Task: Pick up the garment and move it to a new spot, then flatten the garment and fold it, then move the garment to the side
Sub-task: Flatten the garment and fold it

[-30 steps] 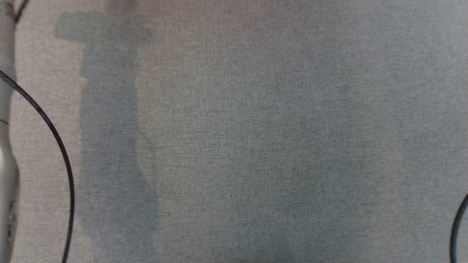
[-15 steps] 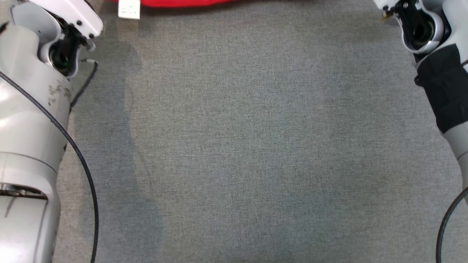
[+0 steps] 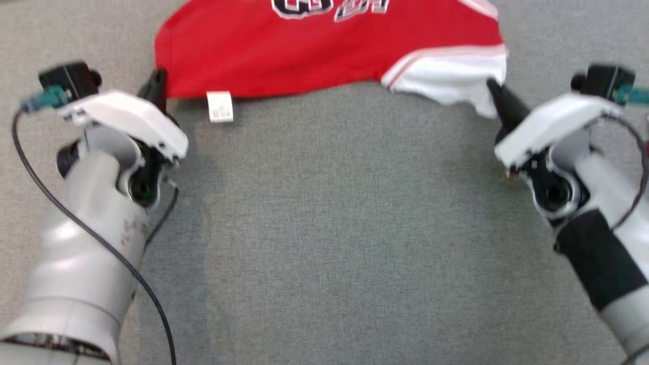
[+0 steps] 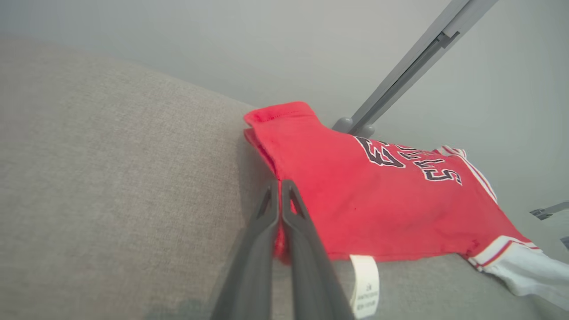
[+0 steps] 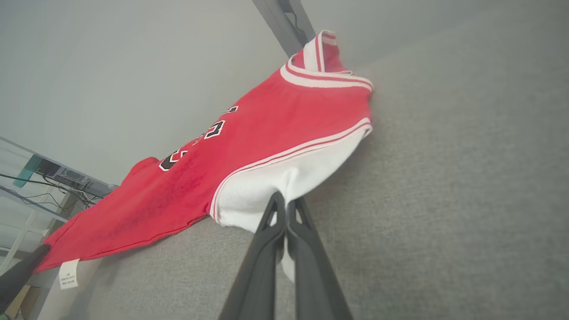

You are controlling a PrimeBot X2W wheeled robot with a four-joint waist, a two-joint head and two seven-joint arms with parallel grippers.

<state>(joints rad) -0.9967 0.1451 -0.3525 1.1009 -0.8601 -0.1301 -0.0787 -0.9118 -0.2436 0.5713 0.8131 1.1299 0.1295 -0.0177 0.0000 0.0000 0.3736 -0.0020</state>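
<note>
Pinched shut, my left fingers grip the near red corner of the garment. My right fingers are clamped on its white corner. The red garment lies spread along the far edge of the gray bench, and a white label hangs from its near hem.

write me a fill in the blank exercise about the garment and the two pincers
1. The garment is mostly ____ in colour.
2. The left pincer is shut on a corner of the hem, the right pincer on the garment's ____ part.
3. The small label on the hem hangs nearer the ____ pincer.
4. The garment lies on a ____ fabric surface.
Missing words: red; white; left; grey
</note>
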